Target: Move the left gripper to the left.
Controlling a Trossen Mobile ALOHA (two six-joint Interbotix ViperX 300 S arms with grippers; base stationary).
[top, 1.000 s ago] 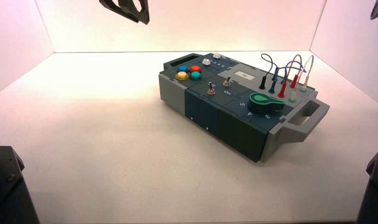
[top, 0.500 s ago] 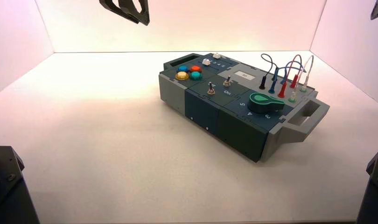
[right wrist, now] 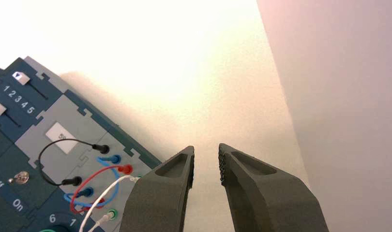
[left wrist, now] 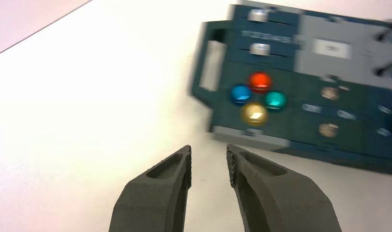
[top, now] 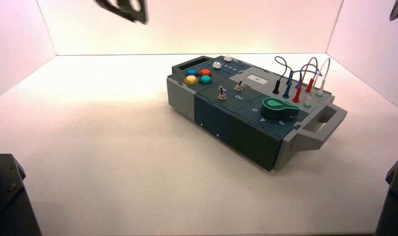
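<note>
**Fingers a bit apart, nothing held, left arm up high**

Fingers first: in the left wrist view we see the left gripper [left wrist: 208, 157] with its two fingers [left wrist: 158, 195] slightly apart and nothing between them. That fits a job that's just a sideways move, no grabbing needed. Past them sits the button box [left wrist: 300, 130], well off, with its red, blue, yellow and green buttons [left wrist: 258, 96] facing the camera.

High view: the left gripper [top: 122, 10] hangs at the top edge, above the white floor [top: 99, 147] and well left of the box [top: 251, 105]. We reckon nothing blocks a move left except the side wall [top: 15, 44].

Right wrist view: the right gripper [right wrist: 206, 162] idles near the wires [right wrist: 95, 181], fingers slightly apart, empty.
</note>
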